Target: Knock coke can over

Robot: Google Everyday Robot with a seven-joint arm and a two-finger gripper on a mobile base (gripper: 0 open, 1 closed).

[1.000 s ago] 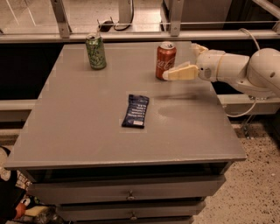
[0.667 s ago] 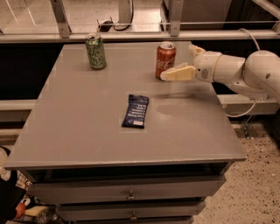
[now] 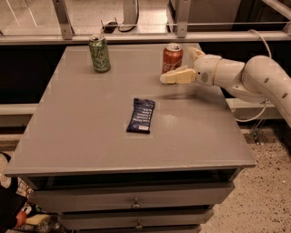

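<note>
Warm, rather dim indoor light falls from above on the grey surface (image 3: 91,136), which takes a soft, even sheen with no hard glare. The gripper (image 3: 179,64), just right of the coke can (image 3: 172,57) with its jaws apart, is among the brighter things in view, its pale shell nearly washed out. It throws a faint, smeared shadow on the surface just in front of the coke can. Behind the coke can the floor (image 3: 91,13) is lit brighter. Well in front of it and lower, the drawers (image 3: 136,200) sink into gloom. Everything looks soft: the coke can's script is blurred and edges are blocky.
</note>
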